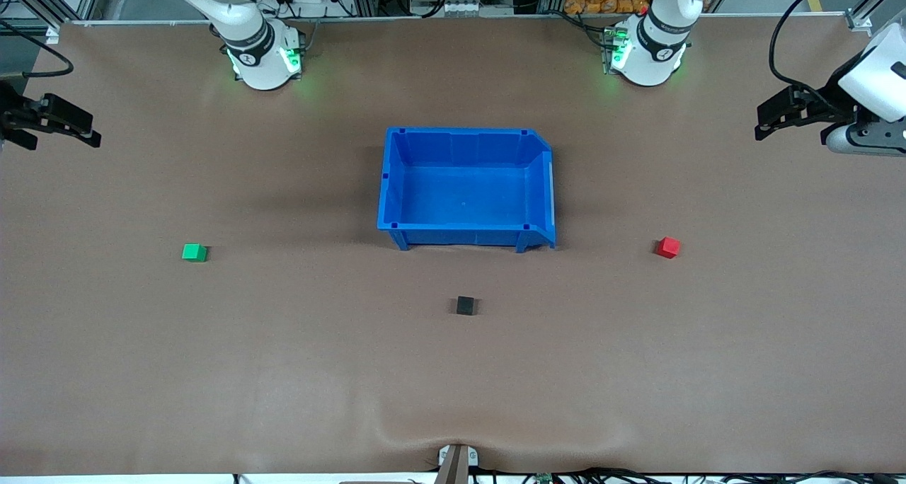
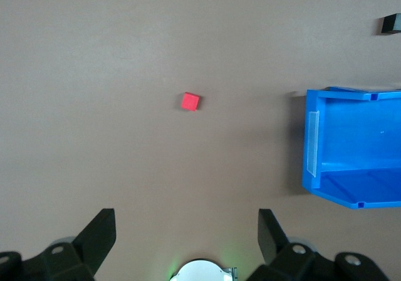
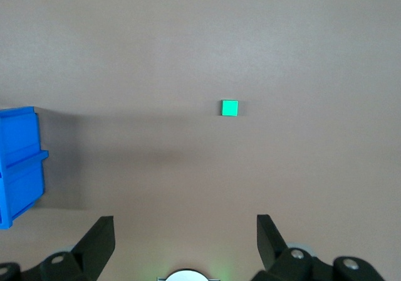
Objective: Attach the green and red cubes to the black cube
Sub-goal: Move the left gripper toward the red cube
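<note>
Front view: both arms wait with nothing in their tools. The left tool (image 1: 768, 119) hangs over the worktop's (image 1: 283, 371) edge at the left arm's end; in the left wrist view its fingers (image 2: 100, 234) stand wide apart. The right tool (image 1: 88, 130) hangs over the edge at the right arm's end, its fingers (image 3: 100, 234) likewise spread wide and holding nothing.

Nearest the front camera, the black cube (image 1: 465, 305) sits alone around the worktop's middle. Farther off, the green cube (image 1: 194, 252) lies toward the right arm's end and the red cube (image 1: 667, 247) toward the left arm's end, both well apart from the black one. Between them, farther still, stands a blue bin (image 1: 467, 141). The worktop is brown and matte. Along its edge by the bases run metal framing and cables.
</note>
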